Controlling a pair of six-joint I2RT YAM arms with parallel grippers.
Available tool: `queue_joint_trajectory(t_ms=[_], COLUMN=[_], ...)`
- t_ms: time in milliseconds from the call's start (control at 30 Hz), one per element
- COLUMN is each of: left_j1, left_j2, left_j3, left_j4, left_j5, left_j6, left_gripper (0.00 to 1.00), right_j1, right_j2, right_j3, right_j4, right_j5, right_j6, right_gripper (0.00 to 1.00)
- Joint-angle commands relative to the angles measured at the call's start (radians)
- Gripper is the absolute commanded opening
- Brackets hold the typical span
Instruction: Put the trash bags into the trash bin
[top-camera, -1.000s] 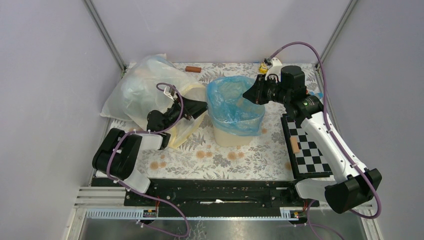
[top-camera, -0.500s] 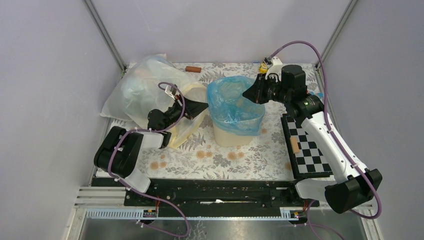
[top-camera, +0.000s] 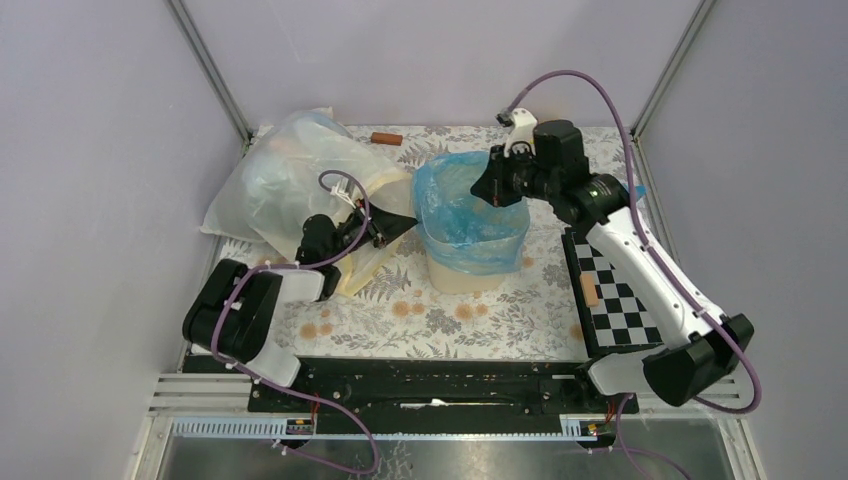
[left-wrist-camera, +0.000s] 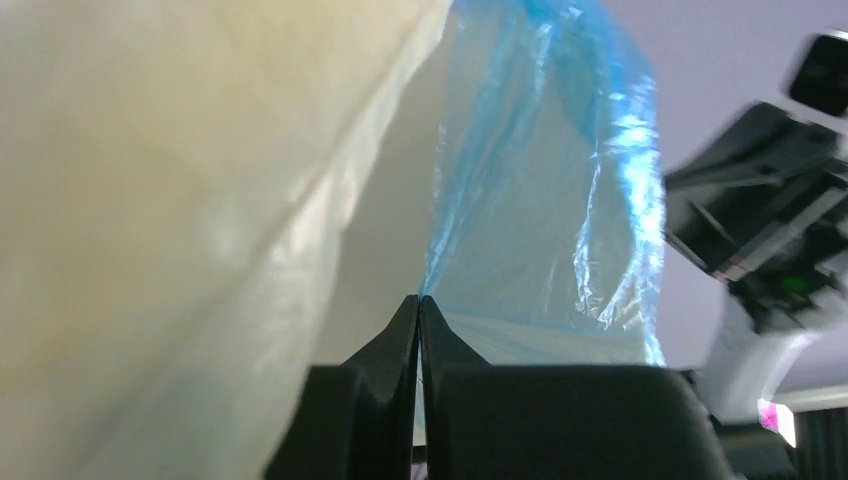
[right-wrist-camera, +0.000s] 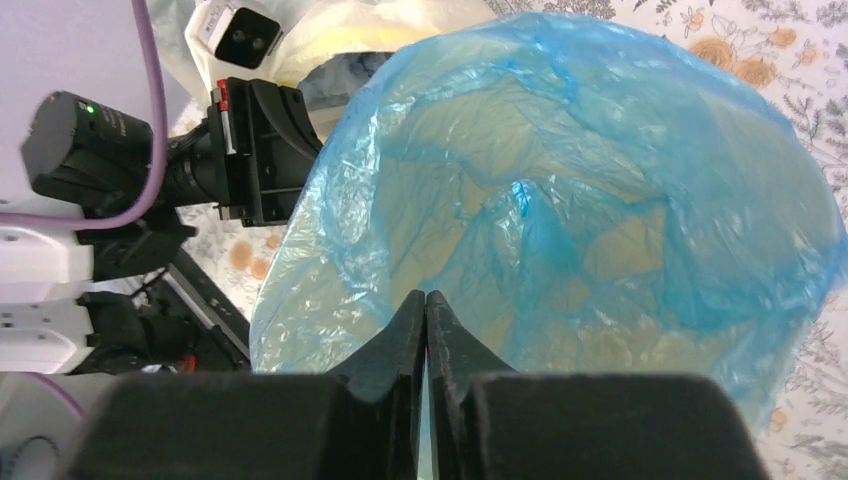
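Note:
The cream trash bin (top-camera: 462, 272) stands mid-table with a light-blue trash bag (top-camera: 462, 205) lining it and folded over its rim. My left gripper (top-camera: 412, 222) is at the bag's left edge. In the left wrist view its jaws (left-wrist-camera: 419, 300) are shut, and the blue film (left-wrist-camera: 540, 200) rises straight out from between the tips. My right gripper (top-camera: 482, 190) hovers over the back right of the bag's mouth. In the right wrist view its jaws (right-wrist-camera: 426, 296) are shut in front of the bag's inner wall (right-wrist-camera: 600, 200). I cannot tell whether film is caught there.
A large clear and pale-yellow plastic bag (top-camera: 290, 185) lies left of the bin, against my left arm. A black-and-white checkerboard (top-camera: 615, 300) lies at the right with a small orange piece (top-camera: 588, 291) on its edge. A brown stick (top-camera: 385, 138) lies at the back.
My left gripper has closed on the bag's left edge. My right arm has moved slightly left over the bin's mouth, its jaws closing tighter.

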Motion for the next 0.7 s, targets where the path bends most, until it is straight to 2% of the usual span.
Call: queue_joint_trajectory(t_ms=[0,67,233,433,667], left_j1=[-0.02,-0.045,-0.101,-0.144,-0.169], left_j2=[-0.145,-0.201,-0.24,-0.178,-0.134], left_j3=[0.038,0.076,0.155,0.222,0.256], left_j4=[-0.396,-0.569,-0.852,-1.006,-1.102], left_j5=[-0.139,-0.221,-0.378,-0.434,-0.498], left_j6=[0.347,0.466,0.631,0.723,0.789], left_gripper=[0.0,0.0,0.0,0.0,0.0], right_j1=[0.076,0.101,0.153,0.192,0.207], right_j2=[0.083,0.133,0.22,0.283,0.336], right_j3=[0.13,0.183,0.255,0.268,0.231], right_j4=[-0.135,-0.195,-0.287,-0.331,-0.322], right_j5=[0.156,0.214,0.319,0.395,0.408], right_j6=[-0.09,-0.112,-0.142,-0.187,-0.211], right_gripper=[0.05,0.0,0.0,0.0,0.0])
